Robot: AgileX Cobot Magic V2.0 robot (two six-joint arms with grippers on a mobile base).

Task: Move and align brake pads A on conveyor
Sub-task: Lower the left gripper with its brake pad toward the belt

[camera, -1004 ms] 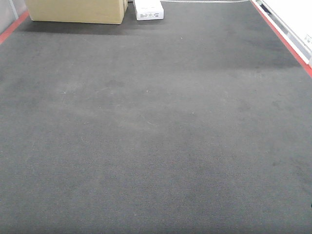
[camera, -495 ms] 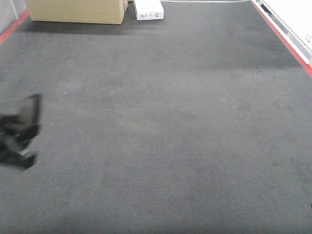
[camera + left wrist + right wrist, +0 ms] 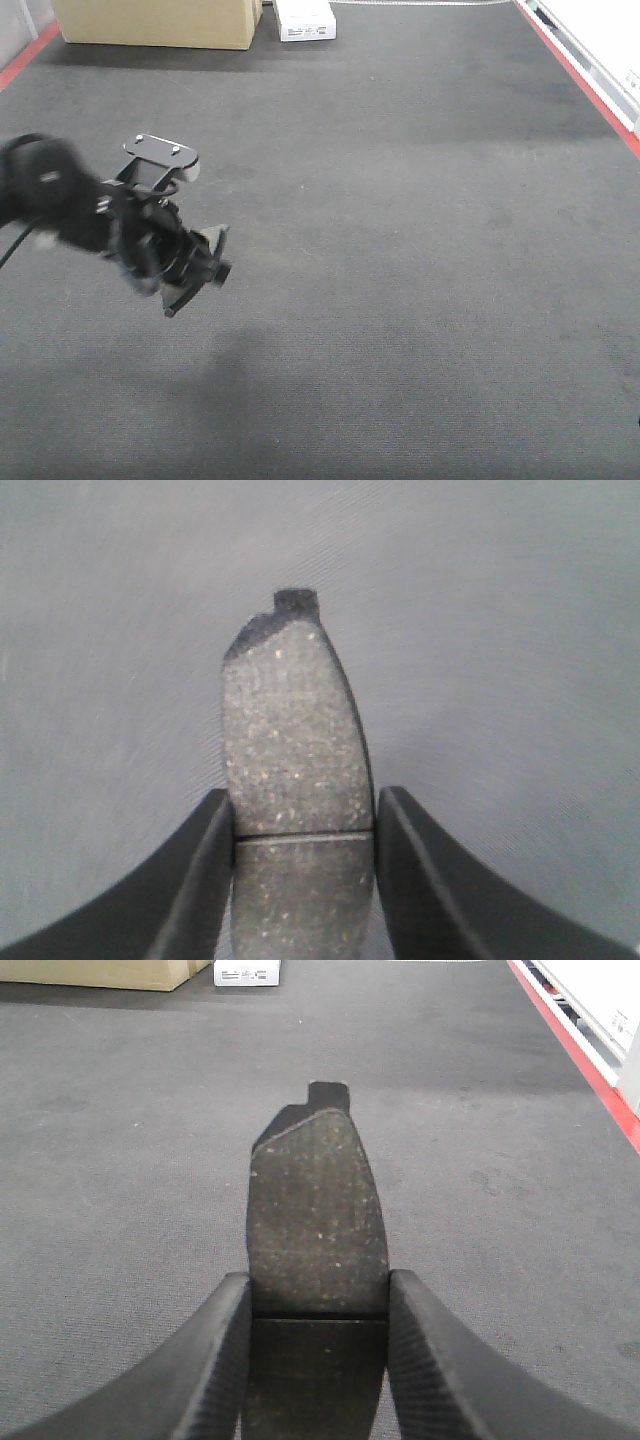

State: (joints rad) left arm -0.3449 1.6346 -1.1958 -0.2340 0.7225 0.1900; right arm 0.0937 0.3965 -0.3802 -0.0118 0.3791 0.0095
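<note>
- The left hand [image 3: 192, 268], at the middle left of the front view above the conveyor [image 3: 420, 260], is clamped on a brake pad [image 3: 295, 720] that juts past its fingers.
- The right hand [image 3: 320, 1280] pinches a second brake pad [image 3: 318, 1200] over the conveyor.
- A cardboard box [image 3: 155, 22] and a white box [image 3: 305, 20] sit at the upper left.

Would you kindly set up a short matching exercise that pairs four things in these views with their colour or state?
Things:
1. cardboard box
2. small box
3. conveyor edge
4. left gripper

Descriptions:
a. red
b. white
c. shut on a brake pad
d. tan

Pairs: 1-d, 2-b, 3-a, 4-c.
</note>
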